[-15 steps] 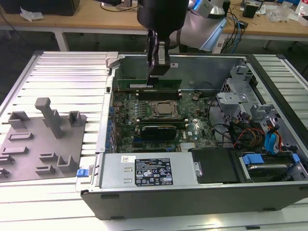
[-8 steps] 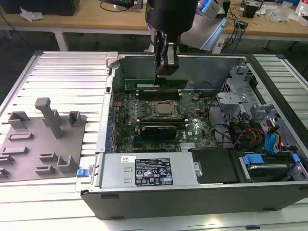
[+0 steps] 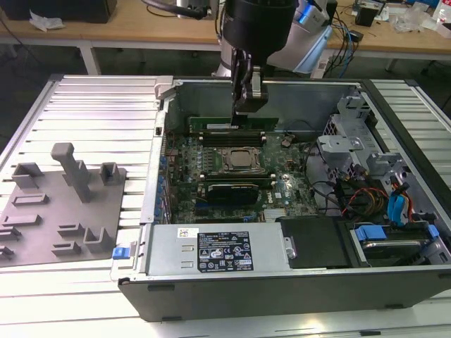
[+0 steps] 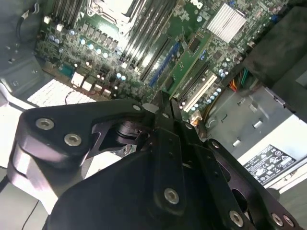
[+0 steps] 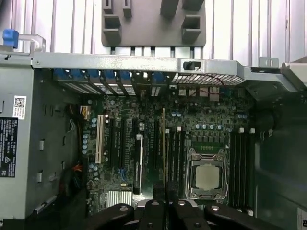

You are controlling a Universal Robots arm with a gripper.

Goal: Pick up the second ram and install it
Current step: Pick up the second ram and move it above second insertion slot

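The gripper (image 3: 248,105) hangs above the case, jaws apparently closed on the ram (image 5: 163,143), held edge-down over the slots (image 5: 176,158) beside the CPU (image 5: 206,176) for seating.

The second ram (image 3: 230,124) is a long skinny green stick with dark chips. It's standing on its long edge and level, pinched at the top by the gripper (image 3: 247,111), at about 12 o'clock from the CPU socket (image 3: 242,160) in the exterior view. The first wrist view catches it edge-on (image 5: 164,143).
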